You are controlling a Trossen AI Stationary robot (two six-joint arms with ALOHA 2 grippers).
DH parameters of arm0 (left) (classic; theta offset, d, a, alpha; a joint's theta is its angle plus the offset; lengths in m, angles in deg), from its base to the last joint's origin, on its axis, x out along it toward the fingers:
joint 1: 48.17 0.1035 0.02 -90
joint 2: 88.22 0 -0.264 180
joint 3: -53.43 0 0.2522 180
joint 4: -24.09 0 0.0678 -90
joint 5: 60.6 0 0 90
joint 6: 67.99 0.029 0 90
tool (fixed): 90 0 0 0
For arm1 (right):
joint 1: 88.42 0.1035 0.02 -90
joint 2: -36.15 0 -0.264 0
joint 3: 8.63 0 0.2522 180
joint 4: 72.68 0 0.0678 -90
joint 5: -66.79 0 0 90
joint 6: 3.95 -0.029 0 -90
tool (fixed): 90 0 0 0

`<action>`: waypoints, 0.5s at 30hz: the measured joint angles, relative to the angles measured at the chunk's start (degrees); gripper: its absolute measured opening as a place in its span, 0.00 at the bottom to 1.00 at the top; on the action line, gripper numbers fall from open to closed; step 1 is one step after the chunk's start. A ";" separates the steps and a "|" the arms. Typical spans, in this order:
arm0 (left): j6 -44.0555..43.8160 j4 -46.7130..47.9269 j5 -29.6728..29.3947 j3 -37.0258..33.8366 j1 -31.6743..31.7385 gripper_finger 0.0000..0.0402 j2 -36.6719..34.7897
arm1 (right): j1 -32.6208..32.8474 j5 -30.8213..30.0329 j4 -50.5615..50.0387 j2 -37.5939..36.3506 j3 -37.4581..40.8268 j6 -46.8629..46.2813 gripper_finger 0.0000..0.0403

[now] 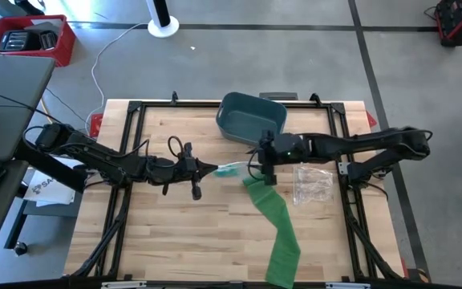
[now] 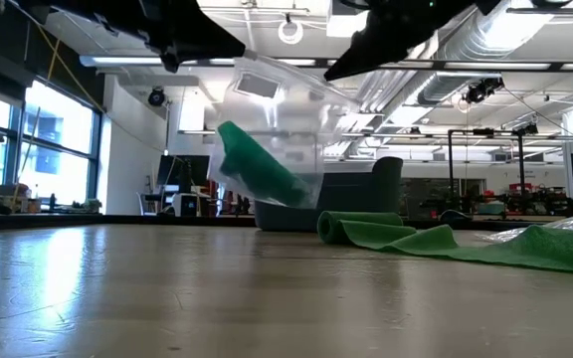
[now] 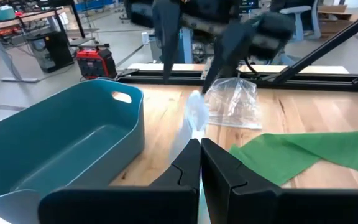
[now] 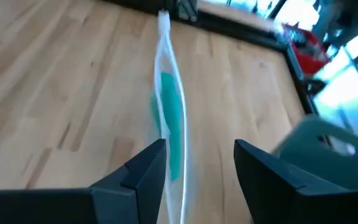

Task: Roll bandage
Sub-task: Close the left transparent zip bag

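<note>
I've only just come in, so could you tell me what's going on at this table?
The left end effector is shut on a clear plastic bag with a rolled green bandage inside, holding it above the wooden table. The right end effector is open beside the bag. A second green bandage lies partly unrolled, near a teal bin.

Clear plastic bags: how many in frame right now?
2. One clear plastic bag with a green roll inside hangs pinched in the shut left gripper, beside the open right gripper. A second empty clear bag lies flat on the wooden table, right of the green bandage strip.
</note>
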 joint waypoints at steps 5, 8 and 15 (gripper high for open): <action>-0.60 0.14 -0.23 0.00 0.00 0.00 0.00 | -0.13 5.43 2.45 -0.65 -1.15 -0.45 0.45; -0.68 0.28 -0.26 0.00 -0.06 0.00 0.00 | 0.04 11.17 11.53 1.82 -1.14 -2.41 0.45; -0.81 0.11 0.05 0.00 -0.07 0.00 0.00 | 0.44 10.71 25.12 11.00 -2.22 -5.55 0.45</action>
